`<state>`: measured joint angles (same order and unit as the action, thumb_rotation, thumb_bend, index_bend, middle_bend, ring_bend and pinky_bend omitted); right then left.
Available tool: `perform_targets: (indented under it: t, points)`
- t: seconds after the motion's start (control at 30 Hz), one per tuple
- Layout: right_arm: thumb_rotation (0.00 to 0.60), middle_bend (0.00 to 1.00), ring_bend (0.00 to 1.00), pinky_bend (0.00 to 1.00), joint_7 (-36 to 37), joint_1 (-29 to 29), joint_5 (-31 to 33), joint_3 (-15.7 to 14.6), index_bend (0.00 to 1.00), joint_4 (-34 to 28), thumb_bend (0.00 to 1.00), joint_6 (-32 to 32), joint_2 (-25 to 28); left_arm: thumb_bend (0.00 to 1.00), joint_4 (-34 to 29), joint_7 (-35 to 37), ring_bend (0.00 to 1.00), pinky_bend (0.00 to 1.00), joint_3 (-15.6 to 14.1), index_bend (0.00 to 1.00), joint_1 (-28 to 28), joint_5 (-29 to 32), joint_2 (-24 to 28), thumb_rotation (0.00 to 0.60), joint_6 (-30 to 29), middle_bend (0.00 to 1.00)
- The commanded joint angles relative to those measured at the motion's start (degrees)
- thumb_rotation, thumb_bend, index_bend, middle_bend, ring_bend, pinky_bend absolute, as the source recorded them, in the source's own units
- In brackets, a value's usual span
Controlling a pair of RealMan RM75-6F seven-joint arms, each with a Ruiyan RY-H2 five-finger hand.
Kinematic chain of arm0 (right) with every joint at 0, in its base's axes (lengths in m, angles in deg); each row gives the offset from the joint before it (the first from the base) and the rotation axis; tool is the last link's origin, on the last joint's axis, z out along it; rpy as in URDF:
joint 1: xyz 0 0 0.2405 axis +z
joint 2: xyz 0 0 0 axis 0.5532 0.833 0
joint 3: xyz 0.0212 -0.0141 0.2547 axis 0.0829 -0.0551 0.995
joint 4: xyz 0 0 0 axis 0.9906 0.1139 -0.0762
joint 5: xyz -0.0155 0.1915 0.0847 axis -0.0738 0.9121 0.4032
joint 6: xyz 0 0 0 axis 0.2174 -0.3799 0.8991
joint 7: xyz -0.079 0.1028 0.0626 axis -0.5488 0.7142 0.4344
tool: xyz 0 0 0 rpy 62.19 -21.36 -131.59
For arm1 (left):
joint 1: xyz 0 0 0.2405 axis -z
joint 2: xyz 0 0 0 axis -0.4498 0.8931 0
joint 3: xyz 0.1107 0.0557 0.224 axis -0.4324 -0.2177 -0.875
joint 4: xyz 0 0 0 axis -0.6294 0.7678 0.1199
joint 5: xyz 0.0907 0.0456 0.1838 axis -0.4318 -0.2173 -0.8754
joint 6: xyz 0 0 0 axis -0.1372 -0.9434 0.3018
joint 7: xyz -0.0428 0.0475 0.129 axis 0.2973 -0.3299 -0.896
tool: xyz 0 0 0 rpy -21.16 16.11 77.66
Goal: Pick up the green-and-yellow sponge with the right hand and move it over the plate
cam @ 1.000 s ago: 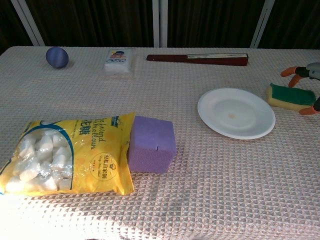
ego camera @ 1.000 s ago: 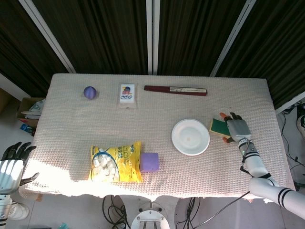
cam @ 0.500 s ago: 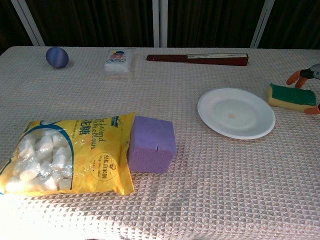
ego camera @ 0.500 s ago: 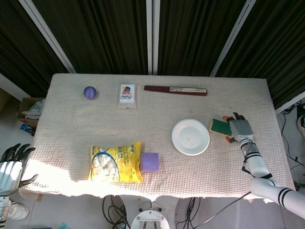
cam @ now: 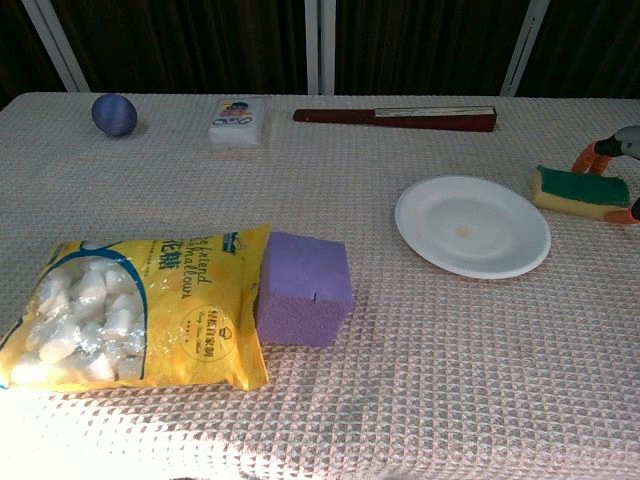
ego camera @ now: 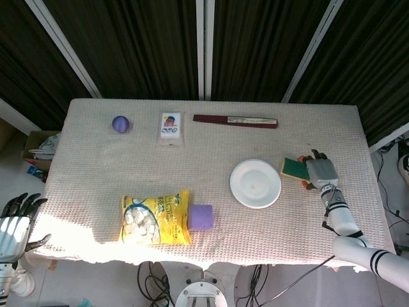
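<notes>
— Where did the head camera sit?
— High above the near edge, looking steeply down; it took in the whole table (ego camera: 96, 147) and the floor.
— And the chest one?
— Low and close, facing across the cloth. Both shared the white plate (ego camera: 255, 183) (cam: 472, 226) and purple block (ego camera: 200, 217) (cam: 303, 289).

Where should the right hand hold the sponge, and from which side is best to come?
Grip the sponge across its two long side faces, coming nearly level from the right at its right end. It lies flat, green face up, with the plate close on its left; the right hand is already at the right end, fingertips on both sides.
</notes>
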<state>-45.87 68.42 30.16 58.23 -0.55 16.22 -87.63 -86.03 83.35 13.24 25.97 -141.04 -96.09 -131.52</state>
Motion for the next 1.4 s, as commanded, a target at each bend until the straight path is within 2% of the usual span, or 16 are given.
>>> perform_targets:
  t: [0.03, 0.37, 0.63, 0.8, 1.0, 1.2, 1.4]
  points:
    - [0.6, 0.26, 0.03, 0.14, 0.63, -0.08, -0.54, -0.11, 0.26, 0.55, 0.21, 0.21, -0.37, 0.02, 0.01, -0.05, 0.08, 0.13, 0.0, 0.22, 0.14, -0.19, 0.11, 0.6, 0.09, 0.15]
    - [0.6, 0.32, 0.08, 0.16, 4.69, -1.09, -7.7, -1.09, 0.37, 4.33, 0.23, 4.19, -2.39, 0.02, -0.83, -0.58, 0.08, 0.13, -0.29, 0.22, 0.16, 0.17, 0.58, 0.6, 0.9, 0.15]
    - [0.6, 0.42, 0.2, 0.22, 10.85, -2.65, -18.08, -2.62, 0.59, 9.83, 0.24, 12.46, -4.91, 0.02, -1.84, -1.4, 0.08, 0.13, -0.3, 0.23, 0.31, 0.26, 1.02, 0.6, 1.26, 0.15]
    - [0.6, 0.48, 0.28, 0.27, 15.16, -3.54, -24.04, -3.64, 0.71, 13.21, 0.28, 18.2, -5.94, 0.02, -2.42, -1.86, 0.08, 0.13, -0.17, 0.23, 0.54, 0.24, 1.18, 0.6, 1.42, 0.15]
    - [0.6, 0.57, 0.36, 0.32, 18.84, -3.89, -29.38, -4.64, 0.83, 14.43, 0.43, 22.82, -5.25, 0.02, -3.04, -2.46, 0.08, 0.13, -0.13, 0.23, 0.67, 0.16, 1.44, 0.6, 1.47, 0.15]
    - [0.6, 0.65, 0.4, 0.33, 15.77, -2.53, -36.19, -6.85, 0.94, 11.31, 0.53, 25.71, -1.96, 0.02, -3.83, -2.96, 0.08, 0.13, -0.17, 0.23, 0.71, -0.06, 1.79, 0.6, 1.35, 0.15]
    - [0.6, 0.68, 0.41, 0.33, 6.05, -0.77, -41.38, -9.24, 0.99, 5.99, 0.56, 24.61, 0.28, 0.02, -4.41, -3.42, 0.08, 0.13, -0.27, 0.23, 0.7, -0.18, 1.78, 0.6, 1.33, 0.15]
